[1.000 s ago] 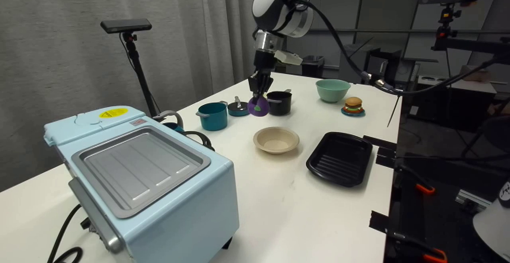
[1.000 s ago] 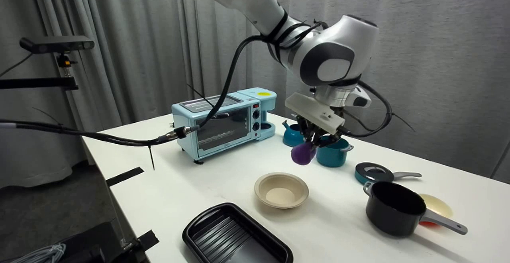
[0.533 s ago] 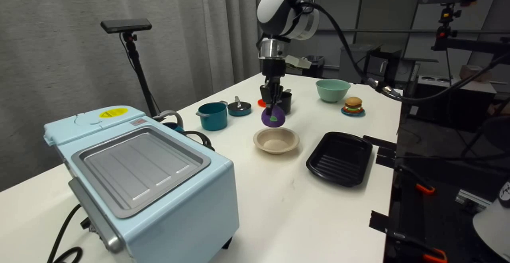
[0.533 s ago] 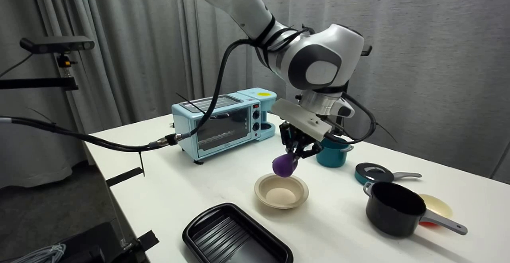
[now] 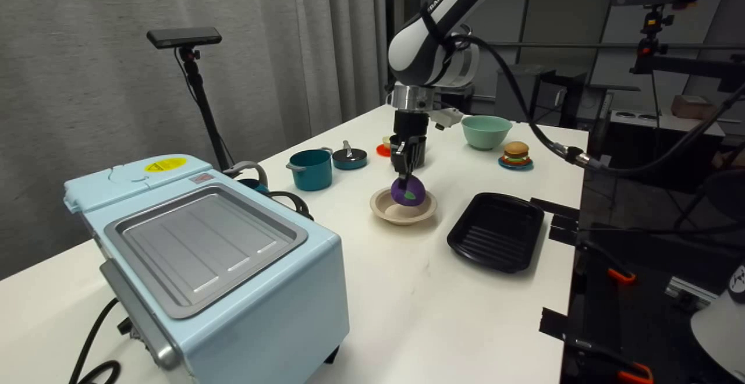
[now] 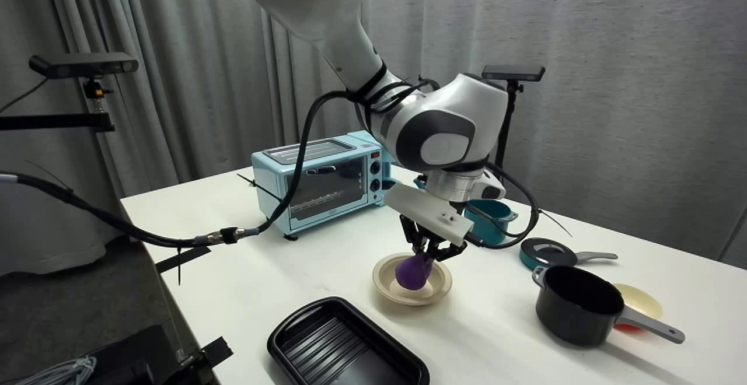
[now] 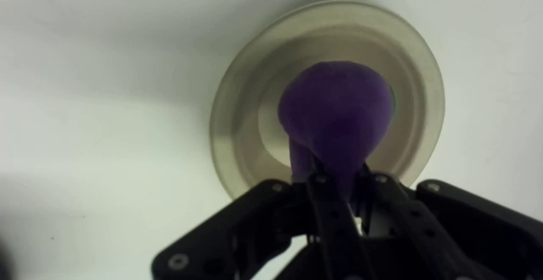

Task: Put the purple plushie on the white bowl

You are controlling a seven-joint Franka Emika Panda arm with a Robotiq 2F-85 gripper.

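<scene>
My tool [image 7: 342, 175] grips the soft, rounded purple plushie [image 7: 335, 106]; the shallow, round cream-white bowl [image 7: 222, 119] lies directly beneath, so I'd release straight down.

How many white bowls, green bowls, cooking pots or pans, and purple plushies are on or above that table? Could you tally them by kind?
White bowl: 1
Green bowl: 1
Cooking pots or pans: 3 (teal pot, black saucepan, teal pan)
Purple plushie: 1
Total: 6
</scene>
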